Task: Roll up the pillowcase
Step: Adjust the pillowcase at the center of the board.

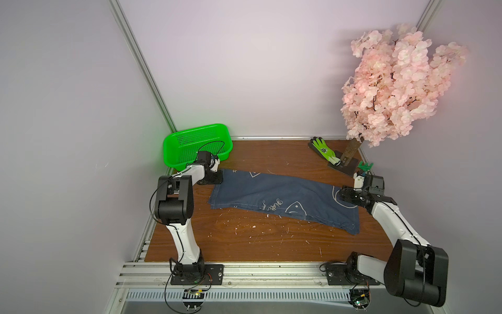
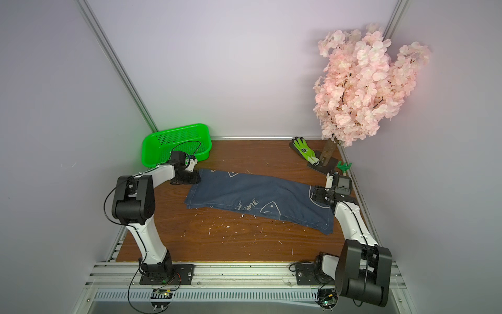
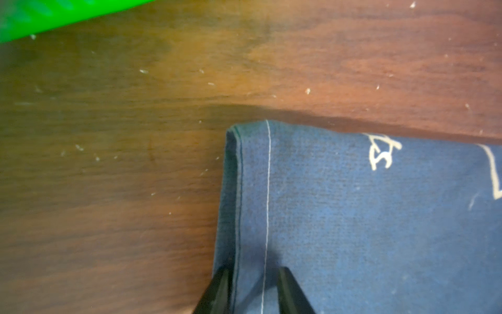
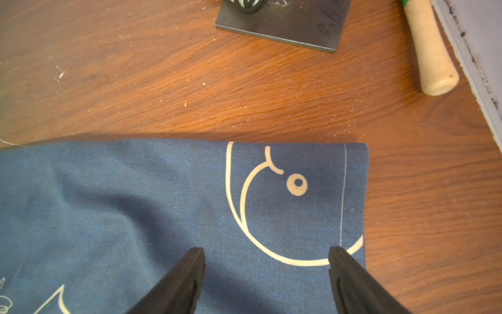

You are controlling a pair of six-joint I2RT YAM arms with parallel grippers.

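Note:
The dark blue pillowcase (image 1: pixel 285 195) (image 2: pixel 258 195) lies spread flat across the wooden table, slanting from back left to front right, with white fish outlines and lettering on it. My left gripper (image 1: pixel 218 180) (image 3: pixel 254 271) is down at its left end. There the two fingers stand a narrow gap apart astride the stitched hem of the pillowcase (image 3: pixel 353 217), one at the cloth's very edge. My right gripper (image 1: pixel 341 194) (image 4: pixel 266 252) hangs wide open just over the right end of the pillowcase (image 4: pixel 135 204), above a fish outline, with nothing between its fingers.
A green basket (image 1: pixel 198 146) stands at the back left, close behind the left wrist. At the back right are a green-and-black glove (image 1: pixel 324 151), a pink blossom tree (image 1: pixel 394 81) on a black base plate (image 4: pixel 285 24), and a wooden-handled tool (image 4: pixel 432 54). White flecks dot the table (image 1: pixel 244 239).

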